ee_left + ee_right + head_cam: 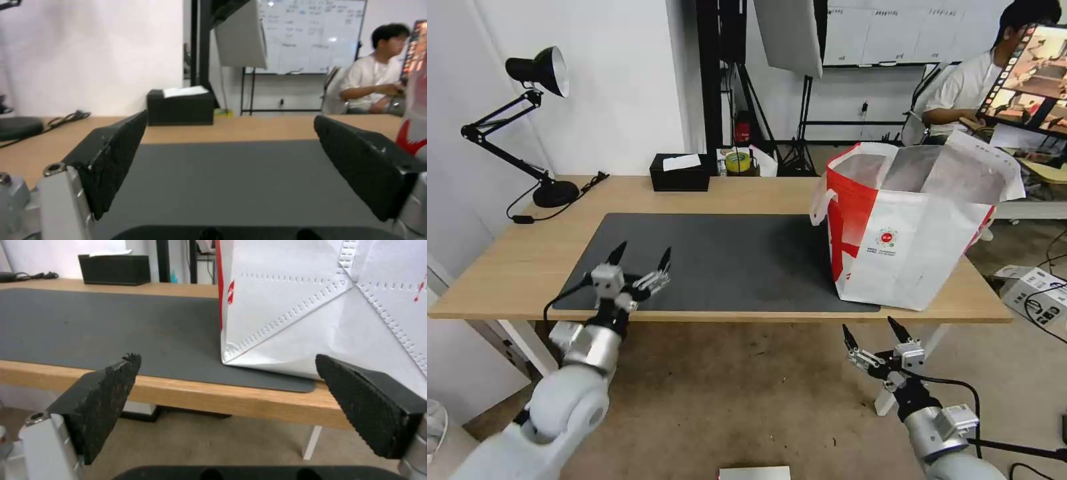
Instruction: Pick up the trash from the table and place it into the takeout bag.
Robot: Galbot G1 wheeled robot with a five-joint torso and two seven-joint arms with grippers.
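The takeout bag (907, 247) stands open on the right end of the light-wood table (514, 267), its foil lining showing and one corner on the dark grey mat (727, 260). The trash is out of view; the mat's surface is bare. My left gripper (642, 257) hovers open over the mat's front-left corner, with nothing between its fingers. My right gripper (868, 330) is open in front of the table's edge, just short of the bag. The right wrist view has the bag (320, 306) close ahead, beyond that gripper (227, 373). The left gripper (230, 133) faces along the mat.
A black tissue box (679, 173) sits at the table's back edge beside a roll of tape (737, 161). A black desk lamp (540, 133) stands at the back left. A cardboard box (1037, 293) and cables lie on the floor to the right.
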